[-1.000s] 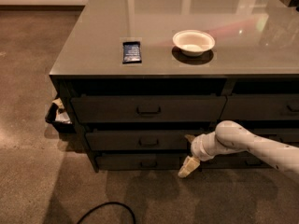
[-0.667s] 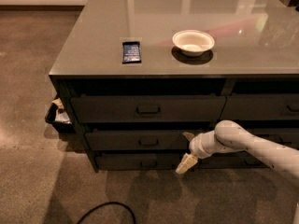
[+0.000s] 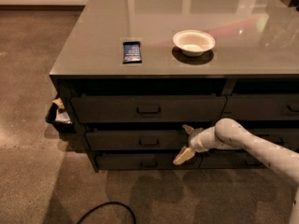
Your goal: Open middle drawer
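The middle drawer [image 3: 135, 140] is a wide dark grey front in the left stack of the cabinet, with a small rectangular pull handle [image 3: 148, 142] at its centre. It looks shut or nearly shut. My gripper [image 3: 185, 143] is at the end of the white arm [image 3: 247, 143], which comes in from the right. It sits in front of the right end of the middle drawer, to the right of the handle and apart from it. Its two pale fingers [image 3: 182, 156] are spread, one above and one below, and hold nothing.
The top drawer [image 3: 148, 108] is above and the bottom drawer [image 3: 145, 162] below. On the grey countertop [image 3: 93, 55] lie a dark blue packet [image 3: 131, 52] and a white bowl [image 3: 193, 42]. A bin [image 3: 58, 116] stands at the cabinet's left. A black cable [image 3: 107, 210] lies on the floor.
The gripper has shifted slightly to the left along the middle drawer front. The drawers have not moved.
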Motion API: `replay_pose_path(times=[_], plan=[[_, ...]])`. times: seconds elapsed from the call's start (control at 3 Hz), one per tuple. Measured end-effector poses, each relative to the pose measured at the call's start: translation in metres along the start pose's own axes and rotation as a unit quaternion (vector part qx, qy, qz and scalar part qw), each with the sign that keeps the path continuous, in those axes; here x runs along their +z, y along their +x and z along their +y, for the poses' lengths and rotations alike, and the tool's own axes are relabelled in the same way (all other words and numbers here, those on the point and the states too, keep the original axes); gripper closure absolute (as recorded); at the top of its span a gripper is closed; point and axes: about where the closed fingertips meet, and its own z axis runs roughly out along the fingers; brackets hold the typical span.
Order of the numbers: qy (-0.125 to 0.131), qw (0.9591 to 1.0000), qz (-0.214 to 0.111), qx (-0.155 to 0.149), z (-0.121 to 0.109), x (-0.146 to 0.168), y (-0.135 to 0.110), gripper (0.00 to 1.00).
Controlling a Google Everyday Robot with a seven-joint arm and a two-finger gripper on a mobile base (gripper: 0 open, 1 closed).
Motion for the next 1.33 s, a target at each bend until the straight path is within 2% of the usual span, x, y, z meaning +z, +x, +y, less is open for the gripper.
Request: replay_pose_path(times=[1.0, 1.33], plan=[[0.010, 0.9994, -0.004, 0.033, -0.039, 0.041, 0.010, 0.00], [0.011, 0.9990, 0.000, 0.043, -0.041, 0.044, 0.018, 0.18]])
